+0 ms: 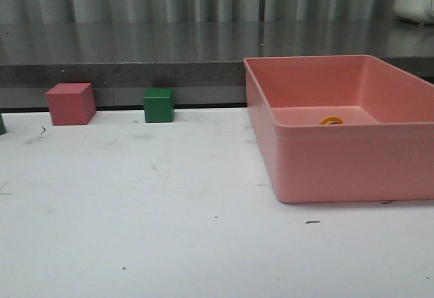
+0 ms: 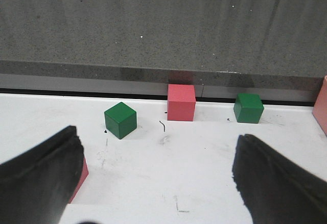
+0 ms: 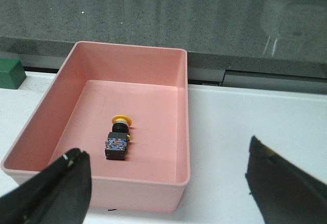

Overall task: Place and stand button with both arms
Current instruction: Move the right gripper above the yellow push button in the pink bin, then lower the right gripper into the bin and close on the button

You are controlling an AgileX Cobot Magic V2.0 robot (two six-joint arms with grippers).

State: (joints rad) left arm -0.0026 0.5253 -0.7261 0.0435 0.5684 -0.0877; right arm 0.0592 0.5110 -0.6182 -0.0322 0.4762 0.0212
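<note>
Here, a scuffed white table (image 1: 169, 230) meets a grey stone ledge (image 1: 135, 50).

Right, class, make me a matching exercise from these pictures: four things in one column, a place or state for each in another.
Things:
1. yellow-capped push button
2. pink plastic bin
3. red cube
4. left gripper

Places or states:
A. left of a green cube by the back ledge
B. jaws open
C. lying on its side
D. on the table's right side

Pairs: 1-C, 2-D, 3-A, 4-B
</note>
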